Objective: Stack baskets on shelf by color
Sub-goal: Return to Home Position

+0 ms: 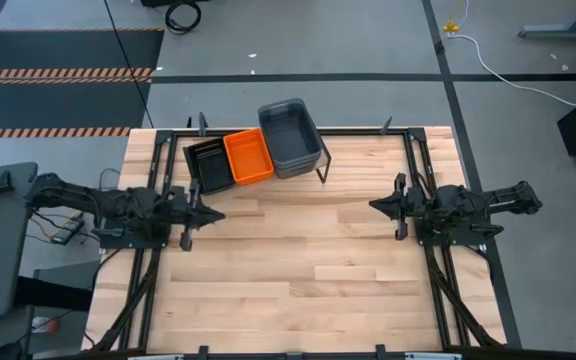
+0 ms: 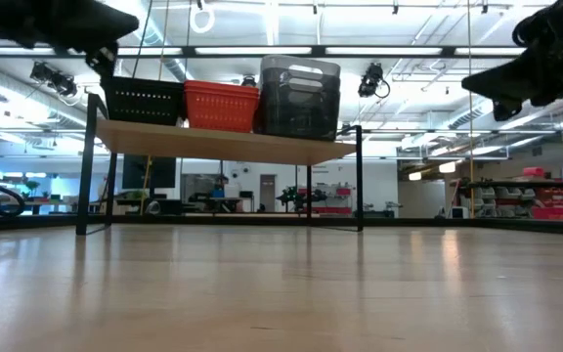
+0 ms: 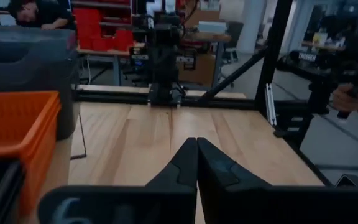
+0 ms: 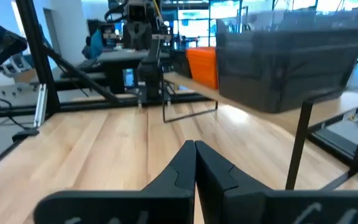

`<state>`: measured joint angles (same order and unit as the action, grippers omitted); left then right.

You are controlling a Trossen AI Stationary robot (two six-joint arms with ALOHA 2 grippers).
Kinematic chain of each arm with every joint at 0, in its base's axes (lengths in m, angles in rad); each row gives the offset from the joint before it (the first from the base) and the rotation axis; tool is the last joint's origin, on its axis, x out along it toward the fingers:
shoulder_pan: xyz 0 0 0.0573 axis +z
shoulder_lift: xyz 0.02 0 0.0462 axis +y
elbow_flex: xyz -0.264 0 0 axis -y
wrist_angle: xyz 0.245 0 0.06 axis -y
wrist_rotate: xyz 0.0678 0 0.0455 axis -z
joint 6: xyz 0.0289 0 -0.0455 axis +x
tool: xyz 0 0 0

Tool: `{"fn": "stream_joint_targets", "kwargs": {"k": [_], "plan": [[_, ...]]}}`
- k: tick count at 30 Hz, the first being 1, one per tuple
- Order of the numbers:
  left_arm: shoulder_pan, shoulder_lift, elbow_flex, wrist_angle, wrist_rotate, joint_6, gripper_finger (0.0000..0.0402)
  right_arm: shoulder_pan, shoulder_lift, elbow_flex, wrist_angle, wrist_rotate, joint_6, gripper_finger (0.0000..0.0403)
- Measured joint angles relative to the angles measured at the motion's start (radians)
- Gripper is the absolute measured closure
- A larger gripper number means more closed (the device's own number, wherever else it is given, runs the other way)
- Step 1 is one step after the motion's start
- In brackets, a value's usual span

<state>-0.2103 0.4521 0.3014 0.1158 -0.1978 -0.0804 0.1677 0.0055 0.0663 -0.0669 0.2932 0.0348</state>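
You will find all three kinds of basket on the shelf (image 2: pixel 233 143), side by side in one row. The black basket (image 1: pixel 208 165) sits at the shelf's left end and the orange basket (image 1: pixel 249 156) is in the middle, touching it. The dark-grey bin (image 1: pixel 290 137) stands at the right end, taller than the other two and jutting past the shelf's back edge. You cannot tell from these views how many baskets are nested in each spot.

Your left gripper (image 1: pixel 213 214) hangs above the table (image 1: pixel 308 270) just in front of the shelf's left end. Its fingers are pressed together on nothing and point toward the other arm. Your right gripper (image 1: pixel 373 205) hangs in front of the shelf and off past its right end, well apart from the bin. Its fingers are likewise closed tip to tip and empty, and it faces the left gripper.
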Motion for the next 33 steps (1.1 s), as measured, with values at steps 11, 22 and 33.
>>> {"fn": "stream_joint_targets", "kwargs": {"k": [11,22,33], "plan": [[-0.003,-0.259,-0.181,0.012,0.072,0.014,0.0398,-0.001,0.003,-0.06,0.107,-0.136,-0.037,0.0393],[-0.004,-0.309,-0.2,-0.012,0.214,0.03,0.0399,-0.001,0.013,-0.06,0.105,-0.157,-0.057,0.0393],[-0.003,-0.309,-0.183,0.049,0.167,0.053,0.0395,-0.001,0.061,-0.06,0.105,-0.155,-0.038,0.0393]]}}
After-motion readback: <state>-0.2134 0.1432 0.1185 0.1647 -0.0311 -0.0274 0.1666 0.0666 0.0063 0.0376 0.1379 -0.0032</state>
